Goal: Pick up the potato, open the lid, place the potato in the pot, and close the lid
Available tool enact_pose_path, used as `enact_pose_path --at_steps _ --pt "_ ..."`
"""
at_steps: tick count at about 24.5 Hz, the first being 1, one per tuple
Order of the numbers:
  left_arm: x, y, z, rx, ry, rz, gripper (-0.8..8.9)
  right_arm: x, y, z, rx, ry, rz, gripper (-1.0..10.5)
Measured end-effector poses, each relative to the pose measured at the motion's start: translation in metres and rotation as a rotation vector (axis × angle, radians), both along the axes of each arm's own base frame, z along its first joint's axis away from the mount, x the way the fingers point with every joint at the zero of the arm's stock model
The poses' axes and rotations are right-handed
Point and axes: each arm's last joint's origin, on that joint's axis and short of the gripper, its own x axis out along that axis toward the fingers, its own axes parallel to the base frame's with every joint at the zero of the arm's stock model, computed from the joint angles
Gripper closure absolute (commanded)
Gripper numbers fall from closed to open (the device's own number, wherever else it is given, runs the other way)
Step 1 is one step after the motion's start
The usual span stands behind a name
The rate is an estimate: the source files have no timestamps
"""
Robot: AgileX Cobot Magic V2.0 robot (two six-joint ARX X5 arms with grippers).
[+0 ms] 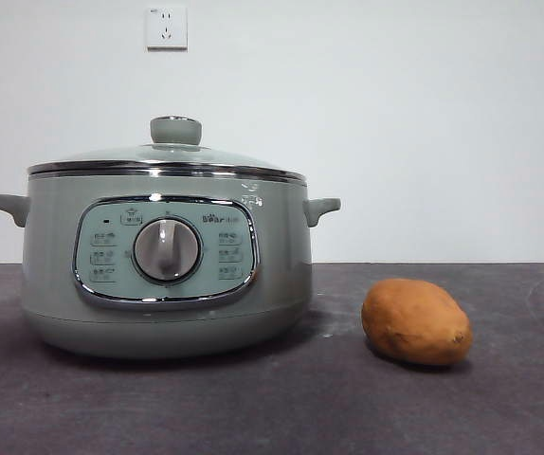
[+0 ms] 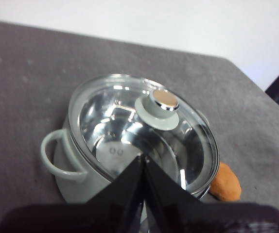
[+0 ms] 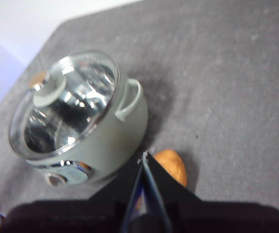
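Sage-green pot (image 1: 54, 275), orange-brown potato (image 1: 416, 321), dark grey table (image 1: 253, 408).

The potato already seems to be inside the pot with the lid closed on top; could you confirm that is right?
Not quite. The lid is closed on the pot, but the potato lies on the table beside the pot, as the front view shows. Through the glass, the left wrist view shows nothing inside.

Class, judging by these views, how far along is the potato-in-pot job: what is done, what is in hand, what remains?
Nothing is done yet. The potato lies on the table beside the pot, and the lid sits closed on it. Nothing is in hand: the left end effector and the right end effector are shut and empty above the scene. All four steps remain.
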Motion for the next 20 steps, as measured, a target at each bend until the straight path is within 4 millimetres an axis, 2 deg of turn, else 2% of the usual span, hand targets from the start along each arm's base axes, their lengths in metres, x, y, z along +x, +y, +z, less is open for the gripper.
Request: enact_pose_path --at_steps 3,5,6,7,12,16,20 --pt "0.007 0.0 -0.001 0.0 0.028 -0.008 7.98 0.007 0.001 -0.004 -0.018 0.04 0.012 7.3" --pt "0.01 -0.001 -0.002 0.0 0.043 -0.008 6.6 0.01 0.001 -0.007 -0.024 0.056 0.015 5.8" --pt "0.011 -0.001 -0.002 0.0 0.046 -0.008 5.3 0.012 0.001 -0.008 -0.027 0.06 0.016 4.8" --pt "0.012 -0.001 -0.002 0.0 0.043 -0.008 4.54 0.013 0.001 -0.008 -0.028 0.064 0.017 4.3" --pt "0.017 -0.001 0.0 -0.001 0.03 -0.01 4.57 0.019 0.011 -0.013 -0.046 0.097 0.057 4.4" --pt "0.019 -0.001 0.012 -0.01 0.003 -0.032 4.59 0.03 0.04 -0.029 -0.171 0.165 0.092 4.4" --pt "0.02 -0.001 0.012 -0.01 -0.001 -0.032 4.65 0.044 0.076 -0.054 -0.339 0.244 0.097 4.4"
